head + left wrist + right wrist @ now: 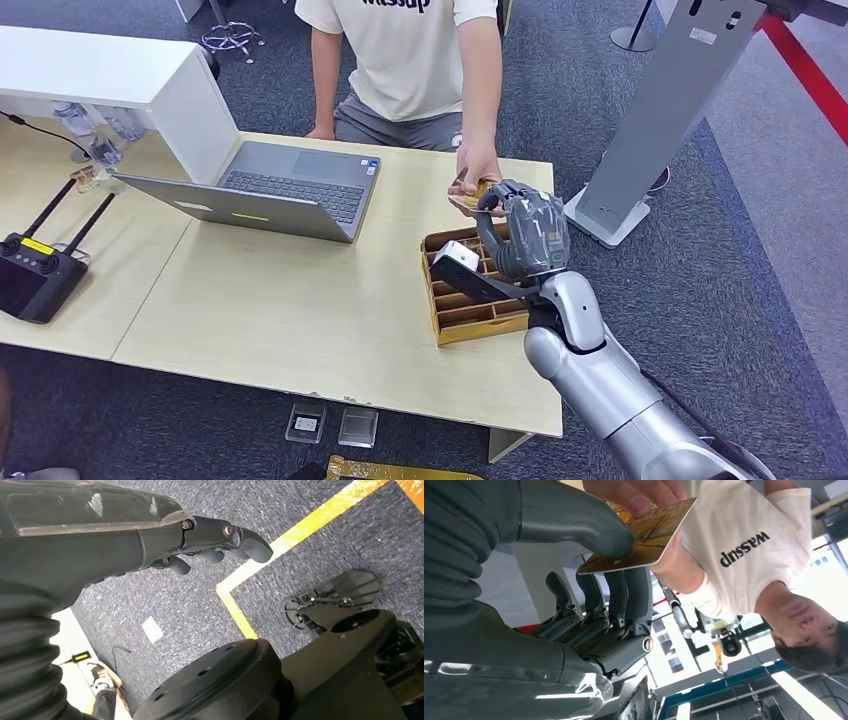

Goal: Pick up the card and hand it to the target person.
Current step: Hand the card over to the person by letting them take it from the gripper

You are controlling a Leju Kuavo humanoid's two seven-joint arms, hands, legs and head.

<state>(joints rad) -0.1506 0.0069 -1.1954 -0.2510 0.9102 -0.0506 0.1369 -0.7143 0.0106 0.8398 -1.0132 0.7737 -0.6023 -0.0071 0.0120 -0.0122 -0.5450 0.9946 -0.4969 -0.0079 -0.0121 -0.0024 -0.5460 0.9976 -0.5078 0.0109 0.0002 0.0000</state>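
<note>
Card pinched in the right hand, with the person's hand on it too.

Head view: the right hand (528, 232) is raised above the wooden divided tray (470, 315) on the table (300, 310), holding the card (466, 200); the person's hand (476, 170) grips the card's far side. A laptop (270, 190) lies well off to the hand's left. Left wrist view: the left hand (220, 542) hangs over grey carpet (200, 605), fingers loosely curled, holding nothing. Right wrist view: the thumb (574, 527) presses the card (644, 537) against the fingers (619, 590), while the person's fingers (634, 492) touch its other edge.
</note>
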